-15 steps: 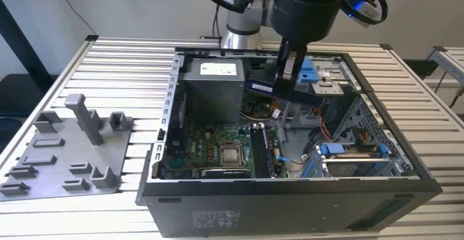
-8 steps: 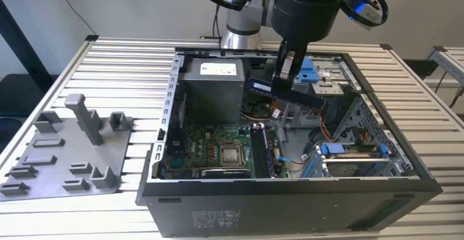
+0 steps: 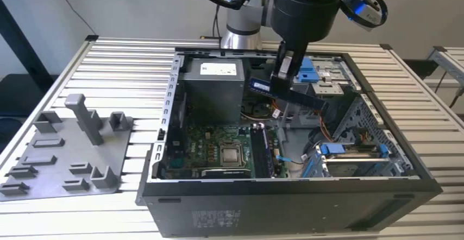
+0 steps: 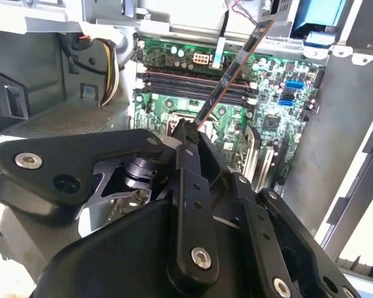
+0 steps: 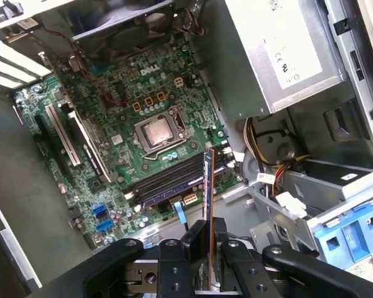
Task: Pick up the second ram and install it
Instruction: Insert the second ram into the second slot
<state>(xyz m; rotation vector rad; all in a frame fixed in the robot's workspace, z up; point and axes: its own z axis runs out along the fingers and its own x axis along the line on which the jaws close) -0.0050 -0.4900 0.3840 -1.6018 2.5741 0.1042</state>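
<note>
My gripper is shut on the second ram, a thin bluish card with dark chips, and holds it in the air over the open computer case. In the exterior view the card slants above the motherboard, near the power supply. In both wrist views the ram shows edge-on, sticking out from between the black fingers. It hangs above the long dark memory slots without touching them.
A grey fixture tray with upright posts lies on the slatted table at the exterior view's left. Inside the case are the grey power supply, the processor socket, cables and blue drive latches.
</note>
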